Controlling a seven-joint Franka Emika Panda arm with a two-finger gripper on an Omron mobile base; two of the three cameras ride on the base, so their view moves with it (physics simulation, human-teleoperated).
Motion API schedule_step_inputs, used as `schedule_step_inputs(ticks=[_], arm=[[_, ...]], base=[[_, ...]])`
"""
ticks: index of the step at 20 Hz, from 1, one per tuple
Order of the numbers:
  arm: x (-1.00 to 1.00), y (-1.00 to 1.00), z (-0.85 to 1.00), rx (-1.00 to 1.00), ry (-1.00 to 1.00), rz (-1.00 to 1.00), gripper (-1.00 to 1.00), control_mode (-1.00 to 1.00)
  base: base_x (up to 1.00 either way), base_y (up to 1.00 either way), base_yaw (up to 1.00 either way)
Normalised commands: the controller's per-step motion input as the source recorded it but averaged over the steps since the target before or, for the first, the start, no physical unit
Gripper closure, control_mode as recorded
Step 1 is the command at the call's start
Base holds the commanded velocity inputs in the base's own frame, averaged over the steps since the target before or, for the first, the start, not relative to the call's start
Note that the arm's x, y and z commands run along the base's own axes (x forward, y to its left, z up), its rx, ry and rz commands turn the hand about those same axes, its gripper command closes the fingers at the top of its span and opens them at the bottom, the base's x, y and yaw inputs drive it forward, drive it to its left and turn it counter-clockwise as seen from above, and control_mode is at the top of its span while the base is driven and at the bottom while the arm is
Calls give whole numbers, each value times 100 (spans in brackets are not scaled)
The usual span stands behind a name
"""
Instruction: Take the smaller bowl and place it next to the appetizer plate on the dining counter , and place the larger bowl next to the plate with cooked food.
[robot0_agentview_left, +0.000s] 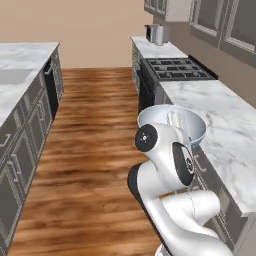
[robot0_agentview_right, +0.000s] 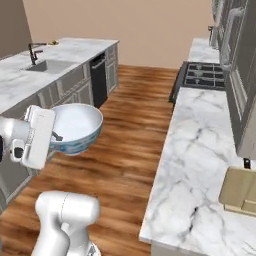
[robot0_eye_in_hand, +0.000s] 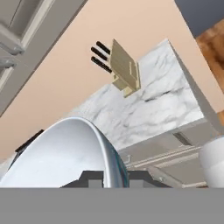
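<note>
The larger bowl (robot0_agentview_right: 77, 125), deep and white with a blue-green pattern outside, hangs tilted in the air over the wooden floor between the two counters. My gripper (robot0_agentview_right: 56, 136) is shut on its rim, one finger inside the bowl. In the hand view the rim of the bowl (robot0_eye_in_hand: 65, 151) runs between my gripper's (robot0_eye_in_hand: 114, 177) two tips. In the left base view the bowl (robot0_agentview_left: 192, 127) sits behind my arm. The dining counter (robot0_agentview_right: 75, 50), with sink and black faucet (robot0_agentview_right: 34, 52), lies to the left. A tiny yellow thing (robot0_agentview_right: 53, 43) at its far end is too small to identify. The smaller bowl is out of view.
A marble worktop (robot0_agentview_right: 195, 165) runs along the right with a gas stove (robot0_agentview_right: 202, 75), a toaster (robot0_agentview_left: 157, 34) at its far end and a wooden knife block (robot0_agentview_right: 240, 192) close by. Wall cabinets hang above it. Open wooden floor (robot0_agentview_left: 95, 130) lies between the counters.
</note>
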Motion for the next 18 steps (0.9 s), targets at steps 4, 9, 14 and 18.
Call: schedule_step_inputs(ticks=[4,9,14,18], arm=[[0,0,0,0,0,0,100,100],[0,0,0,0,0,0,100,100],[0,0,0,0,0,0,100,100],[0,0,0,0,0,0,100,100]], base=[[100,93,-5],[100,35,-7],[100,0,-6],[100,5,0]])
